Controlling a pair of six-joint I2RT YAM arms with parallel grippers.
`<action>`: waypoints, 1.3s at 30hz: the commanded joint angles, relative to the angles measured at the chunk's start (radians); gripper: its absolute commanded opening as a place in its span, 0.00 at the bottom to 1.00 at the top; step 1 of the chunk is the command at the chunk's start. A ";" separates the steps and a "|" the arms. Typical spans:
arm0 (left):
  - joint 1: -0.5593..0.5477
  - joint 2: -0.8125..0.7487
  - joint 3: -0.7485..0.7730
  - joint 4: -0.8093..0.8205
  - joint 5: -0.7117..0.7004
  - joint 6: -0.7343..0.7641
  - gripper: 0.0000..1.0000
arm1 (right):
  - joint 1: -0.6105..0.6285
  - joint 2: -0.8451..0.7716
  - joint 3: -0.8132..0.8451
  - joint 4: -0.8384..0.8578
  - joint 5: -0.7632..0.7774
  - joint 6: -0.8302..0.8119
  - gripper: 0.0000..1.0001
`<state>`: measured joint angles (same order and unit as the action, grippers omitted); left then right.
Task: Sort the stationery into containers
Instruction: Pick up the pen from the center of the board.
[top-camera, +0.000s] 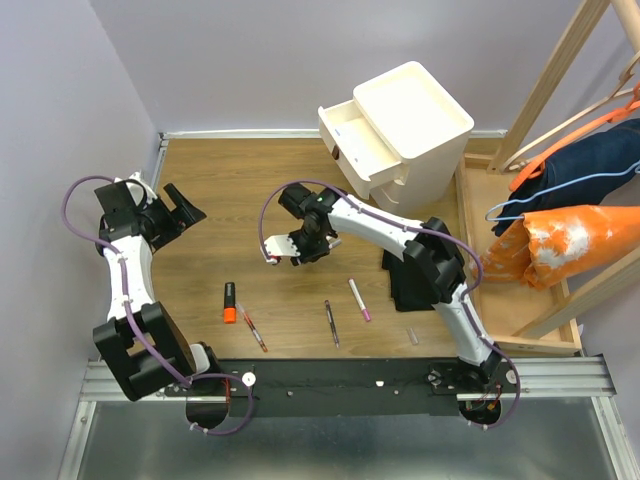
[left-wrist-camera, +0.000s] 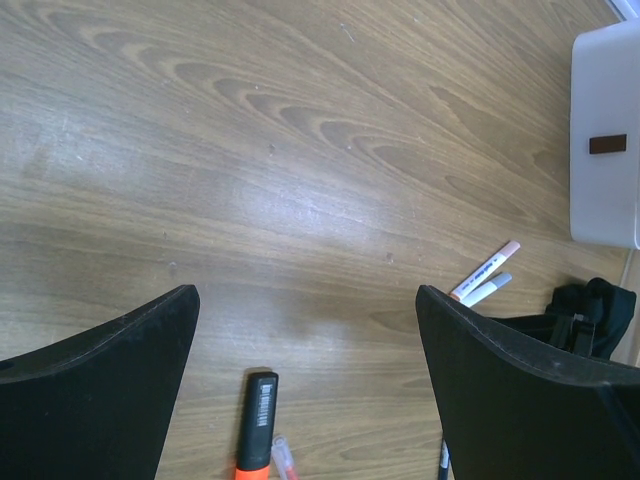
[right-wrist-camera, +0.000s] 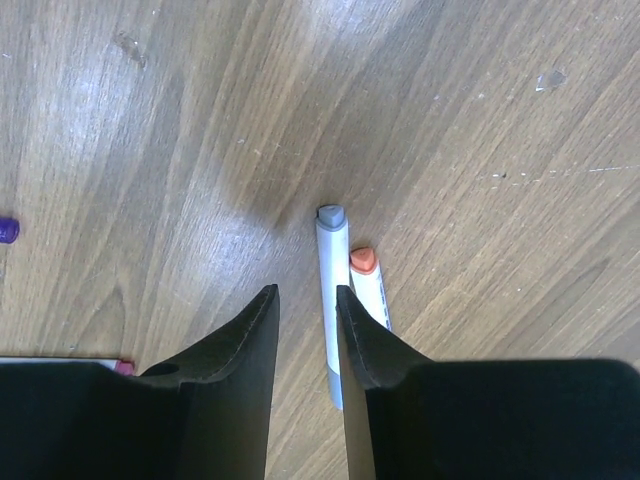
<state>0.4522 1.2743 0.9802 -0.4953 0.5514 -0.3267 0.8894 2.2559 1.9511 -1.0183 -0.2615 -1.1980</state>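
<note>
The left arm hangs over the table's (top-camera: 200, 170) left part, a short way from the stationery, and its fingers (left-wrist-camera: 120, 370) stand spread wide with nothing held between them. The right arm reaches toward the middle of the table, and its fingers (right-wrist-camera: 240, 370) are low over the wood with only a narrow slit between them. Wood grain shows through that slit, so they clamp nothing. Between these fingers lies a grey-capped marker (right-wrist-camera: 328, 300), and partly under the right one an orange-capped marker (right-wrist-camera: 368, 285). They lie side by side and touching, and the grey one runs right along the finger's inner edge; whether the finger actually touches it is hard to judge from this angle. Nearer the arm bases the rest of the stationery lies loose on the table: an orange highlighter (top-camera: 229, 302) with a dark barrel, a thin red pen (top-camera: 253, 328) just beside it, a dark pen (top-camera: 331, 323) further right, and a white pen with a purple cap (top-camera: 359, 299) near that one. A folded black cloth (top-camera: 405, 280) lies partly under the right arm. At the far right of the table stands the white cabinet (top-camera: 420, 120), and its top drawer (top-camera: 350, 135) is pulled out toward the arms. No pen shows inside it from above. Right of the table stands a wooden rack (top-camera: 545, 90) with orange and navy clothes hung on it.
</note>
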 joint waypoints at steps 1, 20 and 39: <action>0.008 0.020 0.052 0.015 0.015 0.000 0.98 | 0.006 0.037 0.015 0.021 -0.004 0.008 0.37; 0.009 0.042 0.052 0.011 0.002 0.011 0.98 | 0.006 0.169 0.107 -0.096 -0.027 0.026 0.04; 0.009 0.117 0.147 0.035 0.025 -0.032 0.98 | -0.052 -0.171 0.368 0.366 0.131 0.293 0.00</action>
<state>0.4526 1.3796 1.0958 -0.4847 0.5533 -0.3435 0.8780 2.1170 2.3333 -0.9493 -0.2665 -0.9760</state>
